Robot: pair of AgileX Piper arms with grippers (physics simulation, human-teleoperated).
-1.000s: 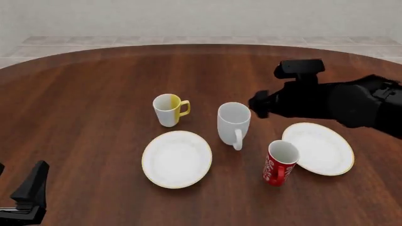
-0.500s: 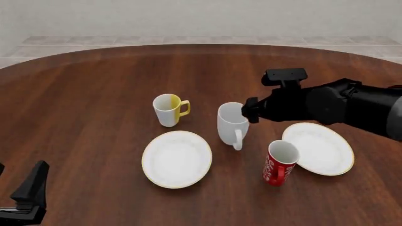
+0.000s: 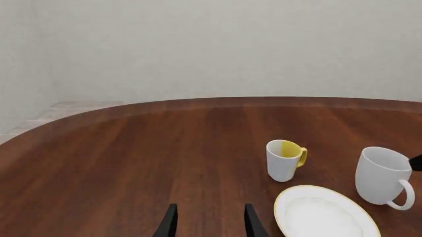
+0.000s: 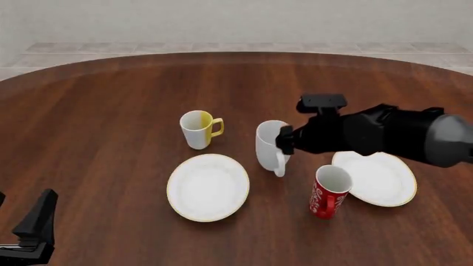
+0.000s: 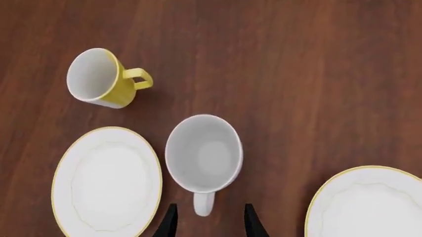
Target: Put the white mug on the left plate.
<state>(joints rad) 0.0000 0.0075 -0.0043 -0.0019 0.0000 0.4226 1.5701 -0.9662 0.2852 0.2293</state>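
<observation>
The white mug [image 4: 267, 145] stands upright mid-table, its handle toward the near side. In the right wrist view I look down into it [image 5: 203, 153], and its handle [image 5: 203, 203] lies between my open fingers [image 5: 170, 222]. My right gripper [image 4: 284, 143] hovers over the mug's right rim, open and empty. The left plate [image 4: 207, 187] lies just left of and nearer than the mug; it also shows in the right wrist view [image 5: 107, 180] and the left wrist view [image 3: 326, 213]. My left gripper [image 4: 37, 221] is open and empty at the near left corner.
A white-and-yellow mug [image 4: 198, 129] stands behind the left plate. A red mug [image 4: 329, 191] stands near right of the white mug, touching the right plate [image 4: 378, 176]. The right arm [image 4: 391, 136] reaches over that plate.
My right gripper has moved left and down toward the near side, from beside the white mug's far right rim to over its handle side. The mug, plates and left arm have not moved.
</observation>
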